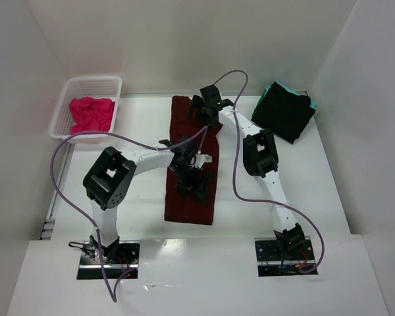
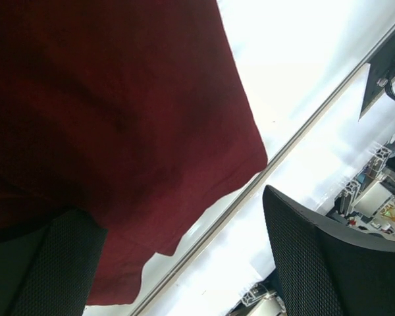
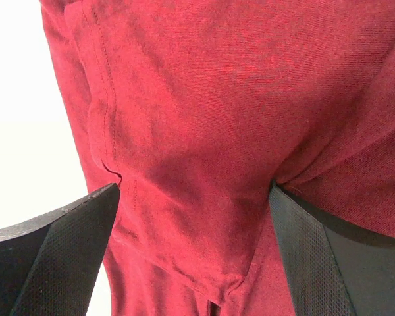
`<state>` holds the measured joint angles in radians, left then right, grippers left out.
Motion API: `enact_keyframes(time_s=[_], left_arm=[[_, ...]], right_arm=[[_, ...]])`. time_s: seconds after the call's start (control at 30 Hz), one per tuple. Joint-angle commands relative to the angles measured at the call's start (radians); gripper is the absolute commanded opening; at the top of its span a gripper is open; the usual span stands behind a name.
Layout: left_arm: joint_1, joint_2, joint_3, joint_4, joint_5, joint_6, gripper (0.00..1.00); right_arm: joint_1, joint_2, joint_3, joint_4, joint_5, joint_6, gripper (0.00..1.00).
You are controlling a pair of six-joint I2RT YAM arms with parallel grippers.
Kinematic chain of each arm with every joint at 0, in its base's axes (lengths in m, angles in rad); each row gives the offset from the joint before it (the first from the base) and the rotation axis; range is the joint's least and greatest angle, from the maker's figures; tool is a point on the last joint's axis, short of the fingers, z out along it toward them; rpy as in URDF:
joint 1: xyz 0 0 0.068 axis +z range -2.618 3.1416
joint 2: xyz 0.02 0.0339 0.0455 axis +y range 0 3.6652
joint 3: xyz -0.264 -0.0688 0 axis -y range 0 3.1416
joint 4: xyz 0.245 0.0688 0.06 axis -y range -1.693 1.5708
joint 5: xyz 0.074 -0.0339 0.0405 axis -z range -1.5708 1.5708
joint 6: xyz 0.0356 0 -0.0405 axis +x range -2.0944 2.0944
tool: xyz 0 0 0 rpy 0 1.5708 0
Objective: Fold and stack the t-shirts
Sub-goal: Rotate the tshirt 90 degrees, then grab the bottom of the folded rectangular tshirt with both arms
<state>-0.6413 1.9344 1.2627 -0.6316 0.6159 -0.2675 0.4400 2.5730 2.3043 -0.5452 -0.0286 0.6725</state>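
Maroon shirt (image 1: pixel 187 207) lies on the table (image 1: pixel 138 197) at centre, folded into a long narrow strip running from the near side to the far side. Left gripper (image 1: pixel 196 187) is over the strip's middle to near part, fingers (image 2: pixel 46 270) spread wide and gripping nothing. In the left wrist view one finger is over the cloth (image 2: pixel 118 118) and the other is past the hem, over bare table. Right gripper (image 1: pixel 201 106) sits at the far end of the strip, jaws also wide apart. Its fingers (image 3: pixel 59 257) straddle a seamed, creased patch of cloth (image 3: pixel 217 99), low against it, with nothing pinched. Pink shirt (image 1: pixel 91 113) is bunched in the white basket (image 1: pixel 85 84) at far left. Black shirt (image 1: pixel 284 112) lies folded at far right, on top of a teal shirt (image 1: pixel 311 103) that shows only at the edges.
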Motion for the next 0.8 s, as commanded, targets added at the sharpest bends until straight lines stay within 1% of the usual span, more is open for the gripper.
enact_keyframes(time_s=[0.0,0.1,0.17,0.3,0.37,0.43,0.47,0.5,0.53,0.6,0.67,0.7,0.77], left_arm=[[-0.009,0.011,0.012,0.018,-0.022,0.000,1.00],[-0.009,-0.047,0.012,0.001,-0.103,-0.020,1.00],[-0.009,-0.096,0.027,-0.013,-0.132,-0.025,1.00],[-0.009,-0.184,0.104,-0.052,-0.186,-0.025,1.00],[-0.009,-0.244,0.148,-0.082,-0.251,-0.025,1.00],[0.009,-0.299,0.168,-0.091,-0.330,-0.046,1.00],[0.022,-0.341,0.161,-0.088,-0.383,-0.073,1.00],[0.043,-0.365,0.136,-0.082,-0.403,-0.108,1.00],[0.071,-0.393,0.099,-0.077,-0.419,-0.128,1.00],[0.101,-0.443,0.022,-0.068,-0.427,-0.159,1.00],[0.109,-0.474,-0.030,-0.071,-0.432,-0.182,1.00],[0.109,-0.477,-0.062,-0.077,-0.446,-0.186,1.00],[0.109,-0.494,-0.094,-0.086,-0.455,-0.212,1.00]], right_arm=[[0.006,0.007,0.062,0.024,-0.003,-0.034,0.99],[0.003,-0.050,0.084,0.004,0.034,-0.070,0.99],[-0.011,-0.103,0.084,0.004,0.041,-0.082,0.99],[-0.070,-0.246,0.067,0.018,-0.052,-0.079,0.99],[-0.084,-0.309,0.023,0.025,-0.067,-0.077,0.99],[-0.084,-0.432,-0.072,0.051,-0.057,-0.099,0.99],[-0.084,-0.479,-0.149,0.077,-0.047,-0.105,0.99],[-0.084,-0.544,-0.259,0.113,-0.033,-0.102,0.99],[-0.084,-0.625,-0.326,0.131,-0.018,-0.091,0.99],[-0.084,-0.712,-0.521,0.161,0.007,-0.068,0.99],[-0.084,-0.824,-0.658,0.175,-0.005,-0.042,0.99],[-0.084,-0.854,-0.752,0.178,-0.014,-0.029,0.99],[-0.078,-0.933,-0.872,0.185,-0.030,-0.007,0.99]])
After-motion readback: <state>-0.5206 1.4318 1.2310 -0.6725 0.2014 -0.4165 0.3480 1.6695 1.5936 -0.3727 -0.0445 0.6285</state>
